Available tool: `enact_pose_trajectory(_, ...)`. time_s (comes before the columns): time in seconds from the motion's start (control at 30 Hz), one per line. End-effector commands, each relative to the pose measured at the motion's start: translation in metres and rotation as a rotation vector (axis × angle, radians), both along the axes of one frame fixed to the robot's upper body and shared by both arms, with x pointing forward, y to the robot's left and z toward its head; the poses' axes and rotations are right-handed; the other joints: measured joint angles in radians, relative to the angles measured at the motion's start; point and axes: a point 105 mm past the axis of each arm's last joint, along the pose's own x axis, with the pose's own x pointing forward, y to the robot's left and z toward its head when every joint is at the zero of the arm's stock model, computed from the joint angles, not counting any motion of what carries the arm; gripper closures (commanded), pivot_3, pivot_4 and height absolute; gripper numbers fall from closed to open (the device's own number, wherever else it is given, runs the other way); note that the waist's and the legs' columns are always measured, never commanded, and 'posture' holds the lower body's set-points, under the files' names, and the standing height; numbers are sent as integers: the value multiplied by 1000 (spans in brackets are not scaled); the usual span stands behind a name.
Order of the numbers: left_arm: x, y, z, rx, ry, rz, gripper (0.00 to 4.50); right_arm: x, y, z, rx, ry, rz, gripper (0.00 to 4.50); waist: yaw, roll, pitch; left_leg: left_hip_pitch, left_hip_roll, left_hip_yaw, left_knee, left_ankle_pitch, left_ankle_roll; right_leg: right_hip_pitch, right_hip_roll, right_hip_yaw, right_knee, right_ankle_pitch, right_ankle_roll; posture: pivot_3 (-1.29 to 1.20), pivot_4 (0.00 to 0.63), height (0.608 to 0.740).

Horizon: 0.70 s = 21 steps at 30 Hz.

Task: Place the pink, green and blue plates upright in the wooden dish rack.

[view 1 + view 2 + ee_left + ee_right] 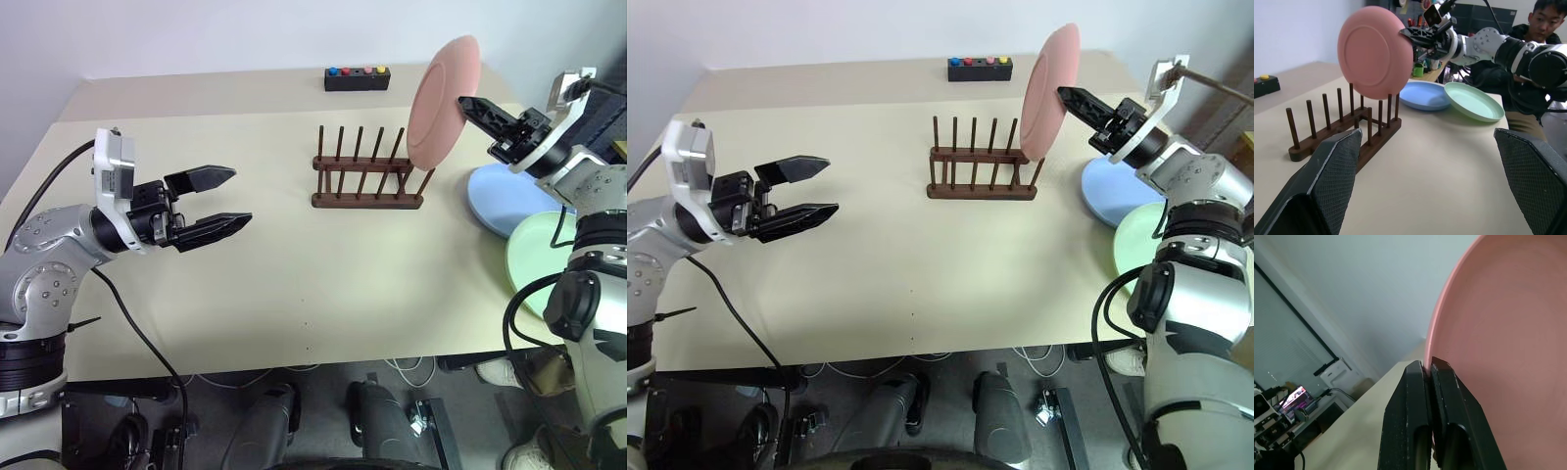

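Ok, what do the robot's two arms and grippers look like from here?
Both arms are silver-grey metal with black joint rings and loose black cables. The left gripper has two black tapered fingers with mesh-textured pads and a white camera block behind. The right gripper has matching black fingers, a black wrist and a white camera block.

At the far edge of my beige desk (294,284) I see a small black button box (357,78); a person (1528,73) sits off the right side.
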Motion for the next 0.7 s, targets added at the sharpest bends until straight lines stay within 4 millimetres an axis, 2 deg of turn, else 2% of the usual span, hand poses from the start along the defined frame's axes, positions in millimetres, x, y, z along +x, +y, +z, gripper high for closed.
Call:
enact_pose_trajectory(0.03,-3,3,11,-5,-59,7,23,-7,-7,17,-27,-73,-11,4500,0,0,0,0,0,0,0,0,0,0,0,0,0,0,0,0,150,740)
enact_pose_trajectory(0.23,-3,2,10,1,-61,7,23,-4,-6,0,-46,-33,-21,4500,0,0,0,0,0,0,0,0,0,0,0,0,0,0,0,0,150,740)
enact_pose_trajectory(0.33,-3,2,10,5,-62,9,0,-4,-4,-3,-46,-22,-8,3628,0,0,0,0,0,0,0,0,0,0,0,0,0,0,0,0,150,740)
enact_pose_trajectory(0.57,-3,2,10,5,-63,14,0,-4,-6,-5,-72,-32,-24,146,-1,0,0,0,0,0,0,0,0,0,0,0,0,0,0,0,150,740)
enact_pose_trajectory(0.7,-3,2,9,3,-60,13,0,-3,-8,0,-112,-74,-59,60,-1,0,0,0,0,0,0,0,0,0,0,0,0,0,0,0,150,740)
